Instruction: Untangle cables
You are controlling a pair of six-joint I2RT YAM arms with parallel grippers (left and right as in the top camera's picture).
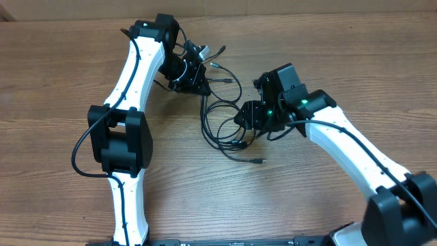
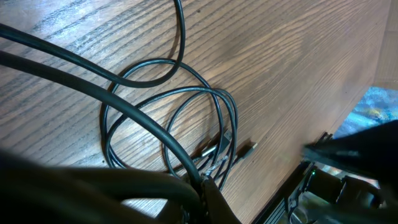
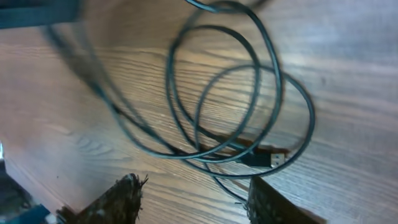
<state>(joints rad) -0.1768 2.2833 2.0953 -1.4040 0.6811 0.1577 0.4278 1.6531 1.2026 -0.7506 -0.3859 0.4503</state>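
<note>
Several thin black cables (image 1: 217,117) lie in tangled loops on the wooden table (image 1: 61,75), between my two arms. My left gripper (image 1: 190,74) is at the far end of the tangle, shut on a cable bunch that shows blurred at its jaws (image 2: 202,186). The loops (image 2: 149,61) spread out on the wood below it. My right gripper (image 1: 246,117) is at the right side of the loops. Its fingers (image 3: 196,186) are open and empty, just short of the loops and a plug connector (image 3: 266,159). Another plug end (image 1: 257,161) lies loose toward the front.
My right arm's body (image 2: 323,180) with a green light shows at the lower right of the left wrist view. The left arm's own thicker black cable (image 1: 82,147) loops out beside its elbow. A cardboard edge (image 1: 307,7) runs along the table's far side.
</note>
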